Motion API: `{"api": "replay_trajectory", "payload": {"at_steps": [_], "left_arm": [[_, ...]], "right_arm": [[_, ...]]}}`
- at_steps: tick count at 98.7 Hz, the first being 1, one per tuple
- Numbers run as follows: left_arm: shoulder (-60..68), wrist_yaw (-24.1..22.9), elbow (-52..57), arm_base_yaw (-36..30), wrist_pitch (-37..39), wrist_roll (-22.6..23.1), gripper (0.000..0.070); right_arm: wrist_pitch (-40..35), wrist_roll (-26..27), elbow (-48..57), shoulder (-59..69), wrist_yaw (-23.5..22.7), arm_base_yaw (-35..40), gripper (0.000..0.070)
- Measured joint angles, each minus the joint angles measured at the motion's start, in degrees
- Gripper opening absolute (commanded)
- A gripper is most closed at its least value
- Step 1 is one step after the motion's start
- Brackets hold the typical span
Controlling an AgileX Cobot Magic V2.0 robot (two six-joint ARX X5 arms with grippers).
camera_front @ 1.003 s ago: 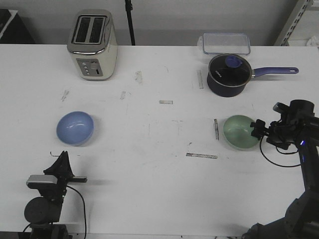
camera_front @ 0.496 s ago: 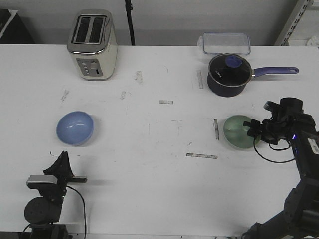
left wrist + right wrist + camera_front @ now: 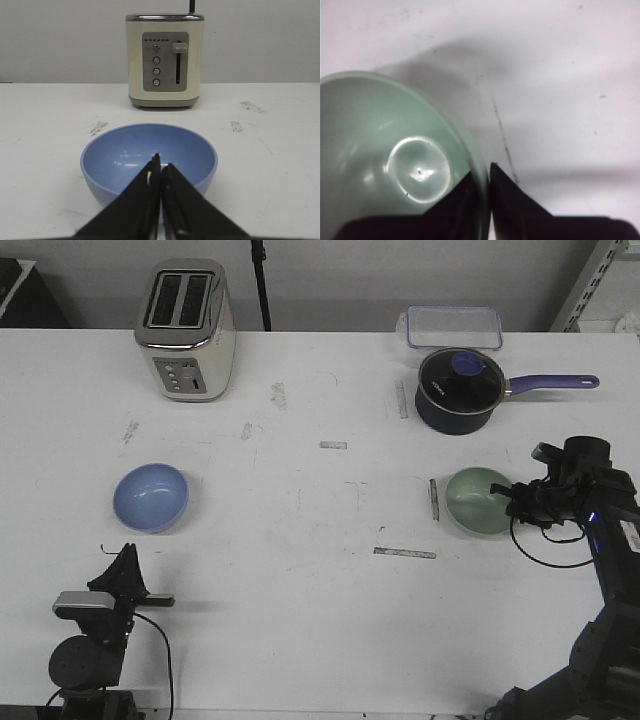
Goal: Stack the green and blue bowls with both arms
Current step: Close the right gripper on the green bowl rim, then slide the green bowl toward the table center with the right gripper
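Pinching the rim of the green bowl (image 3: 480, 501), the right gripper (image 3: 516, 499) has one finger inside and one outside, beside the saucepan (image 3: 457, 389). Across the table (image 3: 300, 570), the left gripper (image 3: 160, 172) sits pressed together, empty, just short of the blue bowl (image 3: 151, 497).

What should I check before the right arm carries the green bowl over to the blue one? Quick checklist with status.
1. Right gripper on the green bowl rim: ok, one finger sits inside the wall and one outside in the right wrist view.
2. Grip firmness: cannot tell; the jaws look closed on the rim, but the hold is only at the edge.
3. Blue bowl upright, empty, ready to receive: ok.
4. Left gripper clear of the blue bowl: ok, shut and short of its near rim.
5. Path across the table between the bowls: ok; the toaster and saucepan stand farther back.
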Motion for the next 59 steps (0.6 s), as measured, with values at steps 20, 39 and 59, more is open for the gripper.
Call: {"api": "replay_trajectory", "payload": {"at_steps": [20,39,59], "left_arm": [[0.0,0.0,0.0,0.0,0.0,0.0,0.0002],[0.0,0.0,0.0,0.02,0.0,0.0,0.0002],[0.0,0.0,0.0,0.0,0.0,0.0,0.0002]], "right_arm": [[-0.13,2.82,0.02,-4.11,-3.48,3.08,0.0009],[0.0,7.34,0.09,-4.24,-4.04,9.38,0.0008],[2.67,14.8,0.09,-4.24,-0.63,19.17,0.0009]]}}
